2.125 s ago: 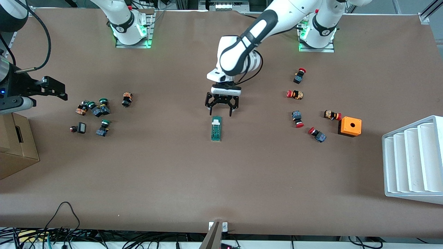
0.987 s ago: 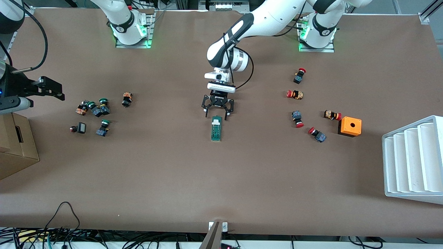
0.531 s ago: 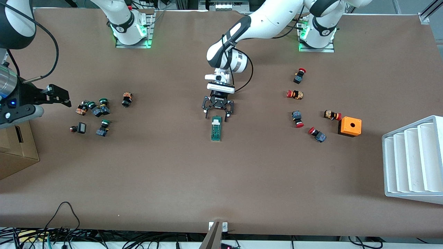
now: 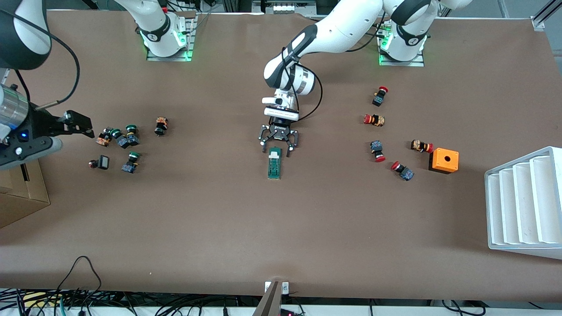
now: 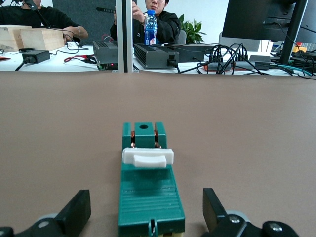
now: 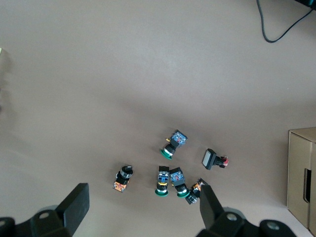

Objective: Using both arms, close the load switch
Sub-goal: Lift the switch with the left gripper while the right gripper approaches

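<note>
Left tool [image 4: 276, 150] spread wide, straddling load switch [image 4: 275, 163] end. Risk: off-centre closing skews switch. Right tool [image 4: 86, 128] also spread, empty, over green buttons [image 4: 125, 137]; clumsy reach could scatter them.

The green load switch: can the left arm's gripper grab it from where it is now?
Probably yes. The left gripper is open, a finger on each side of the load switch end farther from the front camera, with that end between them.

No legible text, label, brand or number on anything in view.
</note>
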`<action>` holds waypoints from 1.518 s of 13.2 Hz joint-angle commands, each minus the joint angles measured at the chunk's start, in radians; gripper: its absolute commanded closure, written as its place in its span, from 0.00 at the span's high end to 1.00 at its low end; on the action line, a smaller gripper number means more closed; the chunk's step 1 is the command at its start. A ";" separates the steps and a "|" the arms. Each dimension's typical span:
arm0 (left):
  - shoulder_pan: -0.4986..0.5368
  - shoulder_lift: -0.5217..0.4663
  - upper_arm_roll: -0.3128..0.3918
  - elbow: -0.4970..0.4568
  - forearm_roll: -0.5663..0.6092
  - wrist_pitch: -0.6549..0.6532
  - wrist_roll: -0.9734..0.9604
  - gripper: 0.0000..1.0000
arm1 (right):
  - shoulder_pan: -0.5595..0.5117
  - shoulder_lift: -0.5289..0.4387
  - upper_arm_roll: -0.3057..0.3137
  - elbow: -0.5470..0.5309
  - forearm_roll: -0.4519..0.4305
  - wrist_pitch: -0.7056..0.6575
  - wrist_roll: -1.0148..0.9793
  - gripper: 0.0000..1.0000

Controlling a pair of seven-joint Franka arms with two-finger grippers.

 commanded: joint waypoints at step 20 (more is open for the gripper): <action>-0.029 0.049 0.011 0.043 0.059 -0.040 0.015 0.62 | 0.359 0.290 -0.006 0.115 0.213 0.438 1.268 0.99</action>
